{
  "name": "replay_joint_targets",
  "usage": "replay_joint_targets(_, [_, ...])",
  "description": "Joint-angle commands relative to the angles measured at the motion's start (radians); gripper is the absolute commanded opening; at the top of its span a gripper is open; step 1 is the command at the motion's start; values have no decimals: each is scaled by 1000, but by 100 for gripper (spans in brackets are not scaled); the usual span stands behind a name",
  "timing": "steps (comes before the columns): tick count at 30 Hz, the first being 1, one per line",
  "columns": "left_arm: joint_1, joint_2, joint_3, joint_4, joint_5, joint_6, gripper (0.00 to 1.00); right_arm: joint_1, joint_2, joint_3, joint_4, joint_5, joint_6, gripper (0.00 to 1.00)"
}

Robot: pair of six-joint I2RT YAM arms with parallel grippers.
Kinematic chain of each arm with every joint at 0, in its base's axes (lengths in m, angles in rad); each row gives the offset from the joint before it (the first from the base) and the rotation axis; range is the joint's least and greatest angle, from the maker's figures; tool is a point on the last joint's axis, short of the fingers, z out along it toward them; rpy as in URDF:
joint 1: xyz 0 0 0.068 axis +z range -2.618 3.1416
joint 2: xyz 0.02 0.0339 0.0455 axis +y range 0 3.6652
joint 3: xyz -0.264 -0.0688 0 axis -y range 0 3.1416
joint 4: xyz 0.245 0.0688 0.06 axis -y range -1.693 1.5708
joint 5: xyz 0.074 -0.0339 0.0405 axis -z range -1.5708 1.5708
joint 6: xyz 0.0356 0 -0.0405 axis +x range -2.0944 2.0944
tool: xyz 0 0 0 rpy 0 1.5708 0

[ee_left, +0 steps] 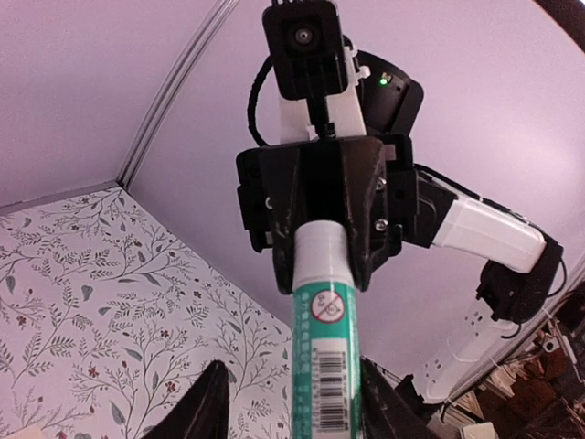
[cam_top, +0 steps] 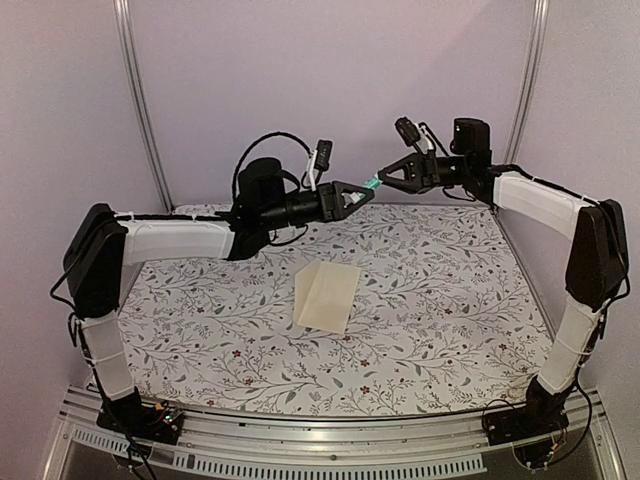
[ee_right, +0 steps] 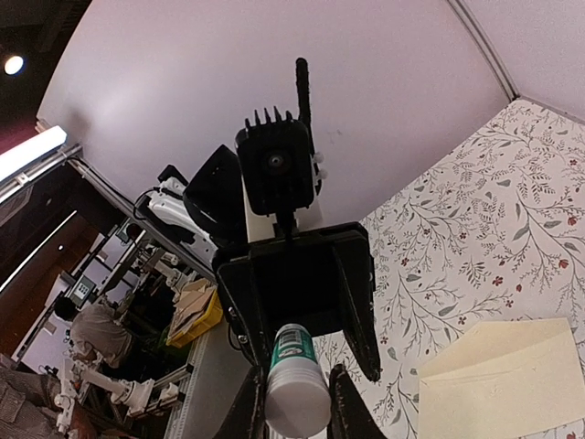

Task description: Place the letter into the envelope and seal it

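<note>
Envelope (cam_top: 326,296) flat on table (cam_top: 450,300), contents hidden, right claw (ee_right: 297,393) pinching glue stick (ee_left: 322,366)

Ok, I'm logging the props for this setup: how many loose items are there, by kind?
Envelope: 1
Glue stick: 1
Total: 2
</note>
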Motion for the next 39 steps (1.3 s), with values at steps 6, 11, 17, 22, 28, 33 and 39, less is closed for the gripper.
replay_joint_targets(6, [11,-92,77,-551,228,234,57,-3,37,200,-759,52,-718,0])
replay_joint_targets(11, [12,-111,86,-628,241,291,59,22,93,329,-1086,118,-1019,0])
replay_joint_targets(17, [11,-57,178,-779,259,368,59,50,98,356,-1215,132,-1144,0])
replay_joint_targets(22, [3,-32,207,-780,287,373,55,74,88,358,-1229,138,-1168,1])
replay_joint_targets(28, [-4,-15,219,-763,328,369,47,86,88,362,-1222,135,-1155,1])
replay_joint_targets(33, [-7,0,229,-765,338,374,45,94,86,362,-1217,128,-1144,1])
replay_joint_targets(39, [-8,17,247,-767,356,371,38,100,86,361,-1218,138,-1143,1])
